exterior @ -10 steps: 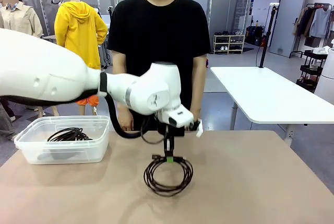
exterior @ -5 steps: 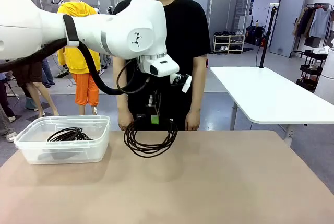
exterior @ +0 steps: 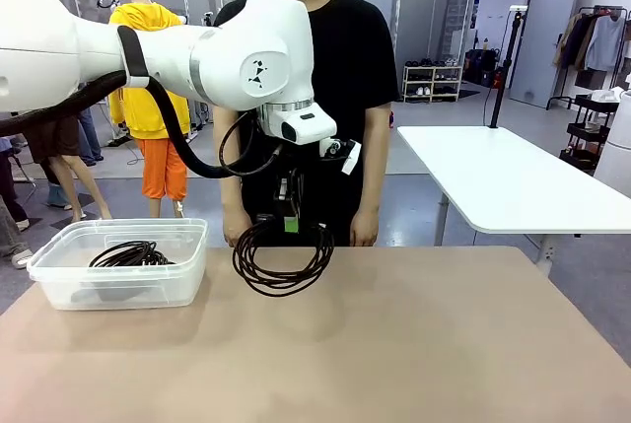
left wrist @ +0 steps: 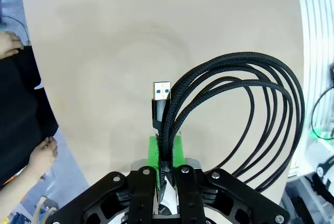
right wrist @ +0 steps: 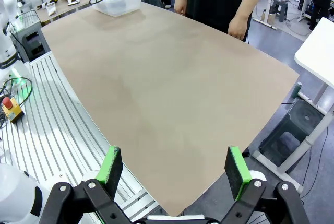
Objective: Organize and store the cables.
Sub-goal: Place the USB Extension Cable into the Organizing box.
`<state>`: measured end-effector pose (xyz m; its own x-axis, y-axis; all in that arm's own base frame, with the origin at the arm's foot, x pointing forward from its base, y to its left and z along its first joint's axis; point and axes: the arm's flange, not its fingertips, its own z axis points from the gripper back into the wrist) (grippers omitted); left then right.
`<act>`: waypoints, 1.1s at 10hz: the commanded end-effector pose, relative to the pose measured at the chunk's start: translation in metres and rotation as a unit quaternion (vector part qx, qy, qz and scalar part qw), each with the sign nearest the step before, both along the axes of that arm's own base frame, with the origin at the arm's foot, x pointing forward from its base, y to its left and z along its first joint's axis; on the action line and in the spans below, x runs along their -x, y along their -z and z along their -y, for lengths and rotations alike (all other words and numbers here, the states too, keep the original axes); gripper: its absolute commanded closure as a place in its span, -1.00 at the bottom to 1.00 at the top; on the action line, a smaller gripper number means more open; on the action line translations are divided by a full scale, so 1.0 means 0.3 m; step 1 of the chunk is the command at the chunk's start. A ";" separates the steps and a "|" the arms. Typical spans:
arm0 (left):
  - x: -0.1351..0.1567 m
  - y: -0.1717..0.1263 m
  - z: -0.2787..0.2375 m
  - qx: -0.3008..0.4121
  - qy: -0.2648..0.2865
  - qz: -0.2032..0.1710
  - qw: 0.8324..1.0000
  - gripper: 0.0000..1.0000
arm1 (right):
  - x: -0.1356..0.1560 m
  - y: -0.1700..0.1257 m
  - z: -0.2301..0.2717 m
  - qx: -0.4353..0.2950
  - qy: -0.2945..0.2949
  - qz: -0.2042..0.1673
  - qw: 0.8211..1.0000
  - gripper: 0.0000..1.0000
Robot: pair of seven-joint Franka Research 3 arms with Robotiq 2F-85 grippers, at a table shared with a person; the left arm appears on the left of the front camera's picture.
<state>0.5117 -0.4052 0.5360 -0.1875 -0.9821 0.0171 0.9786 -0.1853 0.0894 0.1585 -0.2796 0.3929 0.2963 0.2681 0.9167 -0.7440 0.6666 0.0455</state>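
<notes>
While the left gripper (exterior: pixel 288 214) hangs above the table (exterior: pixel 444 344), its jaws are pinched on a bundle of strands at the top of a coiled black cable (exterior: pixel 282 257); the coil dangles below the fingertips, clear of the tabletop. Left wrist view: green pads (left wrist: pixel 152 151) clamp the braided strands, a USB plug (left wrist: pixel 161 92) sticks up just past the jaws, loops fan to one side. Right gripper (right wrist: pixel 175 168): jaws spread wide, nothing between them, bare table ahead. A second coil (exterior: pixel 131 254) lies in the clear plastic bin (exterior: pixel 59 285), well to the side of the left jaws. Person's hands (exterior: pixel 364 229) rest at the far edge.
</notes>
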 end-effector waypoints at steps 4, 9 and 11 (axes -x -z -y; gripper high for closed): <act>-0.111 -0.065 -0.529 0.010 -0.003 0.046 0.999 0.77 | 0.004 -0.006 0.004 0.002 -0.001 0.009 1.000 -1.00; -0.229 0.022 -1.179 0.021 -0.054 0.103 0.993 0.77 | 0.004 -0.006 0.004 0.002 -0.001 0.009 1.000 -1.00; -0.359 0.100 -1.267 0.022 -0.082 0.116 0.990 0.77 | 0.004 -0.006 0.004 0.002 -0.001 0.009 1.000 -1.00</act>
<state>0.5991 -0.0168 0.5113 -0.0135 -0.9999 0.0042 0.9564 -0.0117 0.2919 0.1589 -0.2797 0.3929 0.2991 0.2695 0.9154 -0.7438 0.6667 0.0467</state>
